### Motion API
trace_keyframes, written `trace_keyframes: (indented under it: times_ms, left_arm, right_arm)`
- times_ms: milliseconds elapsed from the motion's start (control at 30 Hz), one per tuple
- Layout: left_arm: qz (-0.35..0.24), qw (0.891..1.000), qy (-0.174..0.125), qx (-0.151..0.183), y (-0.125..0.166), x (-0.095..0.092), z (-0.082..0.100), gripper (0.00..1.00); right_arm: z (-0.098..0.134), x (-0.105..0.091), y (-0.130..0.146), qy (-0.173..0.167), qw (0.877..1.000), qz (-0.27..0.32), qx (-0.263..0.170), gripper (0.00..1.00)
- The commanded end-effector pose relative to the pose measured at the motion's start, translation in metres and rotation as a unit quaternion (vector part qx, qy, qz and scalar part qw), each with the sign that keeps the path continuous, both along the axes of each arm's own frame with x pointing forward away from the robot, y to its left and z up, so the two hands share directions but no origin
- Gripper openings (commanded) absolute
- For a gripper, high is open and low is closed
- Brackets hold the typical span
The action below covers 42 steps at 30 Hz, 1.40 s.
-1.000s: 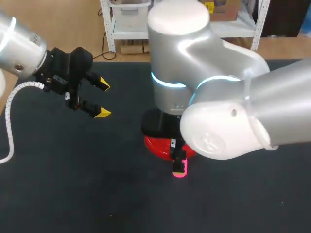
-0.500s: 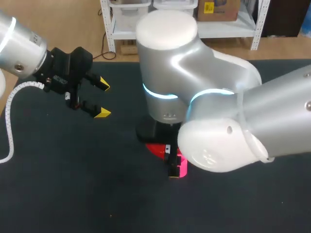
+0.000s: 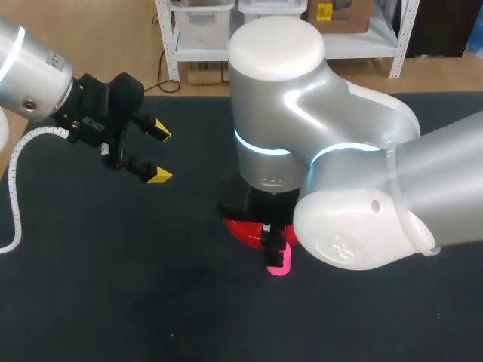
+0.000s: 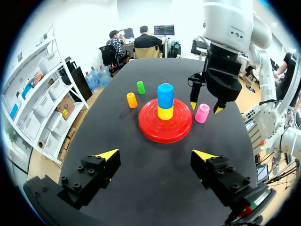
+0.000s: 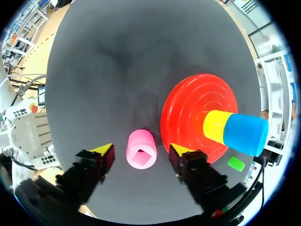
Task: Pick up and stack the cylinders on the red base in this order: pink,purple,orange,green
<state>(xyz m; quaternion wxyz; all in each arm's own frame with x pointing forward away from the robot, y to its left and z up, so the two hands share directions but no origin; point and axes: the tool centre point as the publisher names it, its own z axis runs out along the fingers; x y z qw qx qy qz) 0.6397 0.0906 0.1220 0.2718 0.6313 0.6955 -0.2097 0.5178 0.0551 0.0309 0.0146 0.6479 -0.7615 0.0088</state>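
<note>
Seen from my remote station: the black table (image 4: pixel 113 122) spreads under and ahead of my left gripper (image 4: pixel 155 154). Well ahead of that gripper, a blue cylinder (image 4: pixel 165 91) stands upright atop a yellow cylinder (image 4: pixel 165 112), touching.

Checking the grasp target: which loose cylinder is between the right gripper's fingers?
The pink cylinder, beside the red base, between the right gripper's open fingers; the orange cylinder and green cylinder stand across the base.

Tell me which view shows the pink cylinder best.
Right wrist view: the pink cylinder sits whole between the right tool's open fingers. Left wrist shows it small beside the red base; head, only a sliver under the right arm.
</note>
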Motion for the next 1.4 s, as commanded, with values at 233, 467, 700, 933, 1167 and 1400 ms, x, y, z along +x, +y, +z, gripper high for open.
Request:
trace_keyframes:
  times_ms: [233,467,700,933,1167,1400]
  left_arm:
    - [0.0,1.0,-0.001,0.0,0.0,-0.001,0.0,1.0]
    - [0.0,1.0,-0.001,0.0,0.0,-0.001,0.0,1.0]
    - [0.0,1.0,-0.001,0.0,0.0,-0.001,0.0,1.0]
    - [0.0,1.0,-0.001,0.0,0.0,-0.001,0.0,1.0]
    - [0.0,1.0,-0.001,0.0,0.0,-0.001,0.0,1.0]
    - [0.0,1.0,-0.001,0.0,0.0,-0.001,0.0,1.0]
  right_arm:
    - [-0.004,-0.002,-0.004,0.003,1.0,-0.002,0.003,0.34]
    - [-0.002,-0.004,-0.005,0.005,1.0,-0.001,0.001,0.33]
    - [0.024,0.001,-0.008,0.017,0.999,-0.015,-0.024,0.0]
    - [0.083,0.019,-0.016,0.014,0.998,-0.047,-0.042,0.0]
    - [0.152,0.048,-0.021,-0.027,0.996,-0.075,-0.036,0.0]
    - [0.178,0.084,-0.018,-0.053,0.995,-0.085,-0.025,0.0]
